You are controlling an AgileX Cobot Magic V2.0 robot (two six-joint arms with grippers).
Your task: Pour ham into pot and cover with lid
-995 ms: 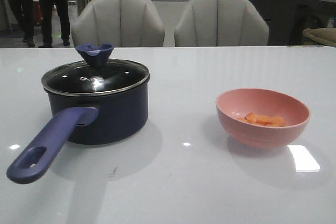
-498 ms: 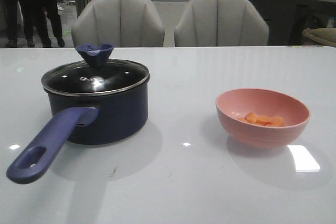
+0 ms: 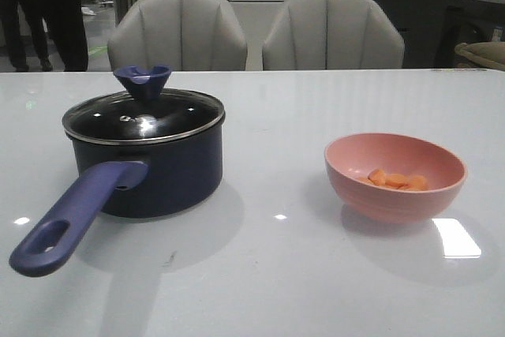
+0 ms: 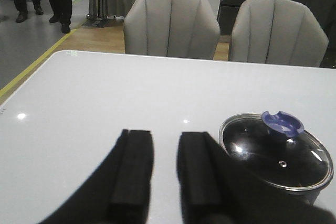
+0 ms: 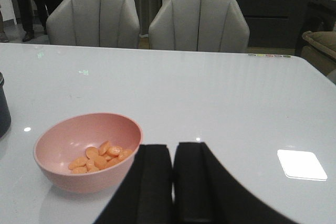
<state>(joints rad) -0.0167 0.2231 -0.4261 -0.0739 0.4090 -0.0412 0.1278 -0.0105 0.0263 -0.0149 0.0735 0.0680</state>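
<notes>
Nothing on the table (image 3: 260, 274) has shifted: lid (image 3: 144, 114) sits on the pot (image 3: 150, 171) at left, ham (image 3: 397, 180) in the pink bowl (image 3: 394, 175) at right. Left gripper (image 4: 165, 169) stands slightly parted, right gripper (image 5: 172, 179) seemingly almost closed, both empty.

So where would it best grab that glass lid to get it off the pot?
Probably by the flared blue knob at the centre of the lid, coming straight down from above. The lid sits flat on the pot, its rim flush, so only the knob stands up to pinch.
</notes>
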